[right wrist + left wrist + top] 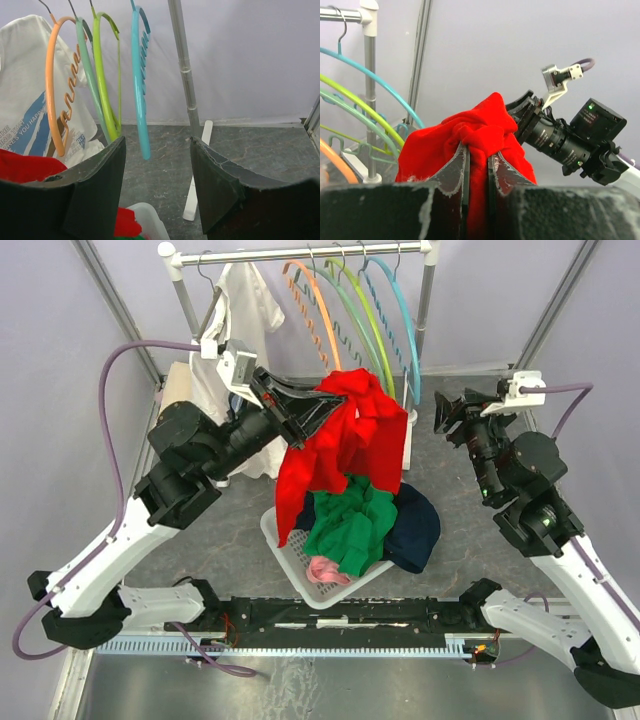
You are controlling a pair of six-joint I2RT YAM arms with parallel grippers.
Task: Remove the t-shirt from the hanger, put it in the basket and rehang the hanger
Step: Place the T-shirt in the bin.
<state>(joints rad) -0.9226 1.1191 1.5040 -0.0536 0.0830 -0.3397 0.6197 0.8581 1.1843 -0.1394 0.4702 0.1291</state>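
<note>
The left end effector (pixel 318 405) is clamped on a bunched fold at the top of the red t-shirt (pixel 345 450). The shirt hangs below it, its long axis near vertical and its lower edge pointing down toward the white basket (pixel 268 525). The right end effector (pixel 445 412) has its fingers apart and holds nothing, well off to the shirt's right. Beyond the left end effector, a white t-shirt (pixel 245 300) hangs from the rack (pixel 300 254).

Grey table (pixel 460 540) bears basket (pixel 330 592), perhaps navy cloth (pixel 415 530).
</note>
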